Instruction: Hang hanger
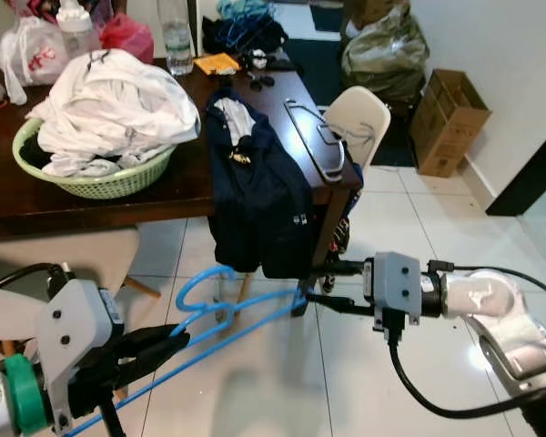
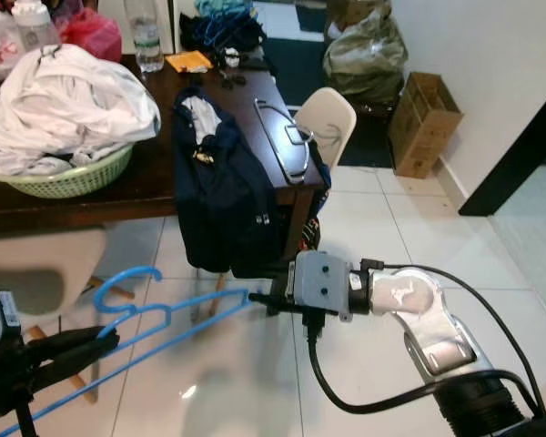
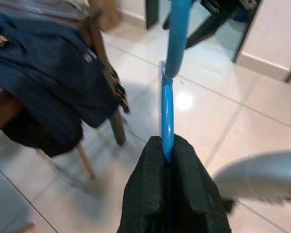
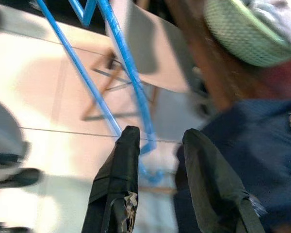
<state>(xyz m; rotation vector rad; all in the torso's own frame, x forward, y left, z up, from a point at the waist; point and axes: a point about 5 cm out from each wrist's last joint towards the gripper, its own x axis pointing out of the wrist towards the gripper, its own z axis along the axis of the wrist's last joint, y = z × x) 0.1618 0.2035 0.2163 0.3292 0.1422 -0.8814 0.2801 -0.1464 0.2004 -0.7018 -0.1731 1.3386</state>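
Over the white tiled floor (image 1: pixel 409 228), beside the dark wooden desk (image 1: pixel 9 200), the robot holds a blue hanger (image 1: pixel 227 314) out in front of itself. The desk carries a green laundry basket (image 1: pixel 100 182) heaped with white clothes (image 1: pixel 118 105), and a navy jacket (image 1: pixel 255 200) droops over the desk's corner, next to a pale chair (image 1: pixel 359 114). A cardboard box (image 1: pixel 450 118) sits by the far wall.

The left end effector (image 1: pixel 164 346) is clamped tight on the hanger's upper bar; the left wrist view shows the blue rod pinched between its two black fingers (image 3: pixel 148 189), running straight away from them. The hanger's hook curls up near the jacket's hem, and its far shoulder reaches across to the right end effector (image 1: pixel 323 287). That one stands with its fingers (image 4: pixel 119 170) parted, the hanger's corner lying in the gap between them, and I cannot tell that it touches either pad.

To my eye the step in hand is passing or steadying the hanger between the two arms before it goes to wherever it is to hang. Done well, the right end effector should close squarely on the bar and not on the bend, and the left should let go only once that grip is firm. The hook must stay clear of the jacket, which would snag it easily.
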